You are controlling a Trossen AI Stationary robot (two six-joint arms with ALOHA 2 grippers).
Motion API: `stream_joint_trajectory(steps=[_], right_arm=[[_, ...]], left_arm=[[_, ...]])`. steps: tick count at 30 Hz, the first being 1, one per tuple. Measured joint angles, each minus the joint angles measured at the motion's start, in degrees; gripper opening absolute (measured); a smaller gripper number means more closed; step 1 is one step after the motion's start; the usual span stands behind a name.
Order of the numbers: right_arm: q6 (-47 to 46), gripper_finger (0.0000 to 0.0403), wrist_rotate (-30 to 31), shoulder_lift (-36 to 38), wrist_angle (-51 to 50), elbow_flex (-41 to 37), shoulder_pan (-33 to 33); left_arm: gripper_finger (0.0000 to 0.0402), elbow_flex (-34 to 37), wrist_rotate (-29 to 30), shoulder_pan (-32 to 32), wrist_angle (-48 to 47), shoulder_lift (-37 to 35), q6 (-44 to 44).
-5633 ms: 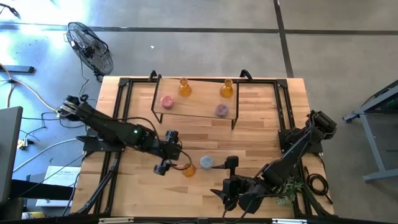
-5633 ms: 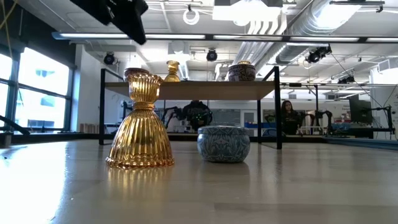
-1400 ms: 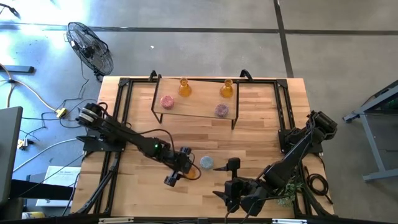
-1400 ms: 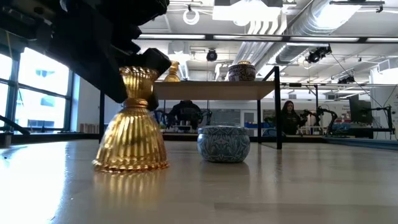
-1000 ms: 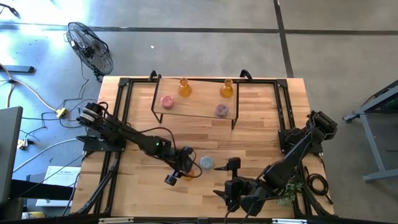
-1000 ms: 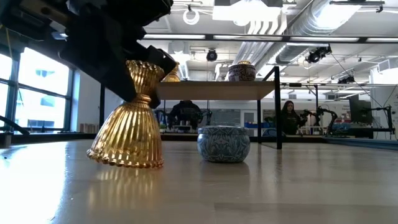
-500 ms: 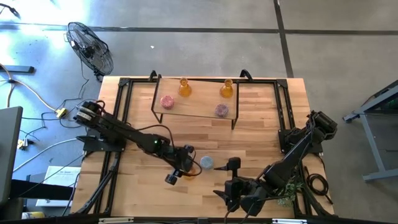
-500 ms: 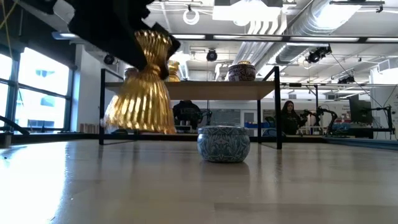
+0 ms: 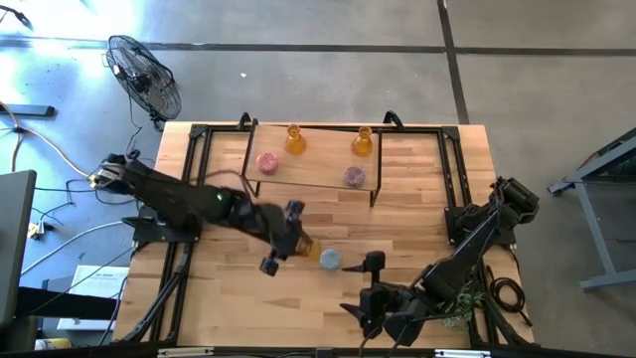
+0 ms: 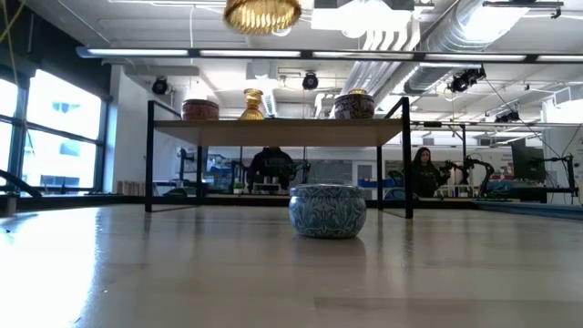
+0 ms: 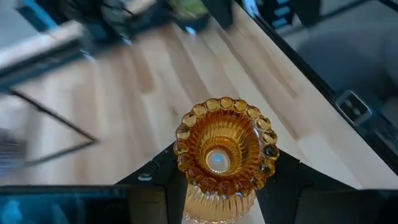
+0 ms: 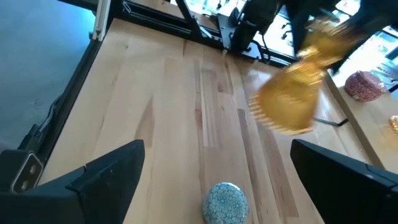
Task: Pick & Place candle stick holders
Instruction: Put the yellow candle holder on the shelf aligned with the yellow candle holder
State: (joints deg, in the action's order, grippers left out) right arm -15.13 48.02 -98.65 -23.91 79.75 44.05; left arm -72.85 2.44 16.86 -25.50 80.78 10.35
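Three amber holders (image 9: 295, 140) and three low round ones (image 9: 329, 260) are showing. The left claw (image 9: 298, 242) is pinching one amber holder (image 11: 222, 152), now lifted off the surface (image 9: 417, 204); the right claw (image 9: 370, 281) is waiting spread.

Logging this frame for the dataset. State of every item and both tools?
Left tool: shut on the amber holder, above mid-table.
Amber holder: gripped, lifted off the table.
Blue holder: upright on the table, untouched.
Two amber shelf holders: standing on the shelf.
Pink holder: on the shelf.
Mauve holder: on the shelf.
Right tool: open, empty, waiting near the blue holder.
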Motion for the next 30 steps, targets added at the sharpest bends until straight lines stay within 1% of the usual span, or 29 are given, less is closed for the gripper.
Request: stream_joint_trajectory(steps=[7,12,15,18,21,25,30], right_arm=[[0.60,0.0398,0.31,0.00,0.60,-0.02,-0.02],[1.05,0.0398,0.30,0.00,0.64,-0.02,-0.02],[1.06,0.0398,0.30,0.00,0.68,-0.02,-0.02],[1.06,0.0398,0.30,0.00,0.71,-0.02,-0.02],[1.09,0.0398,0.92,0.00,0.88,-0.02,-0.02],[2.14,0.0398,2.00,0.00,1.24,-0.02,-0.20],[1.87,0.0398,1.66,0.00,2.25,-0.02,-0.58]], left_arm=[[0.0146,-12.89,-0.19,-7.34,-9.26,-0.92,2.54],[0.0146,-19.18,-3.16,-13.79,-10.62,-0.92,3.37],[0.0143,-21.84,-4.20,-18.53,-11.06,-0.90,3.48],[0.0134,-24.59,-6.89,-23.80,-11.08,-0.60,4.46],[0.0132,-28.34,-8.34,-28.82,-12.06,0.91,3.55],[0.0136,-33.84,-10.68,-34.26,-15.05,4.68,2.50],[0.0137,-38.20,-12.15,-38.78,-20.56,10.46,2.76]])
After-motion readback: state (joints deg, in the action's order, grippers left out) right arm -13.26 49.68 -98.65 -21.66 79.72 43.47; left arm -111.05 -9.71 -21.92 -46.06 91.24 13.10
